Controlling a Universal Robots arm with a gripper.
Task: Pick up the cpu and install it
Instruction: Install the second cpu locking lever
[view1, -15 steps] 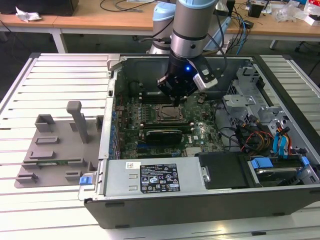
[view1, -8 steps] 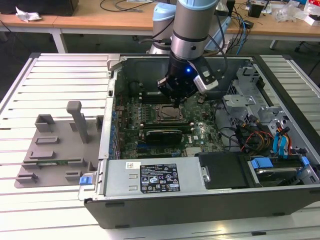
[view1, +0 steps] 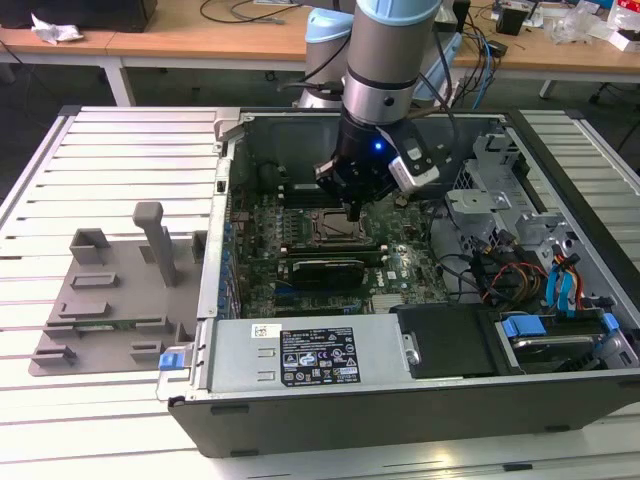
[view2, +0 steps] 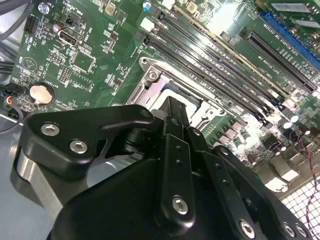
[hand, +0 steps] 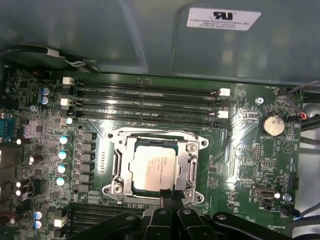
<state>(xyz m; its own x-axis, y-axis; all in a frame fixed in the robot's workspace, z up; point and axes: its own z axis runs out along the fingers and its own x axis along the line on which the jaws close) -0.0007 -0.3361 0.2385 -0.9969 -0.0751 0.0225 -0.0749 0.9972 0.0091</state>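
Observation:
The cpu (hand: 154, 169), a pale silver square chip, lies flat inside the motherboard socket (hand: 120, 150), whose metal frame stands open around it. My gripper (hand: 170, 196) hangs just above the socket with its black fingers pressed together, their tip at the chip's near edge. The fingers hold nothing that I can see. In the exterior view the gripper (view1: 352, 212) reaches down into the open computer case (view1: 230, 150) right over the socket (view1: 330, 228). In the second wrist view the joined fingers (view2: 172, 112) point at the socket (view2: 150, 75) and cover most of it.
A grey fixture plate with posts (view1: 110, 300) lies outside the case on the exterior view's left. Memory slots (hand: 145, 102) run beside the socket. A power supply (view1: 310, 355) sits at the case front, drive bays and cables (view1: 530, 270) on the exterior view's right.

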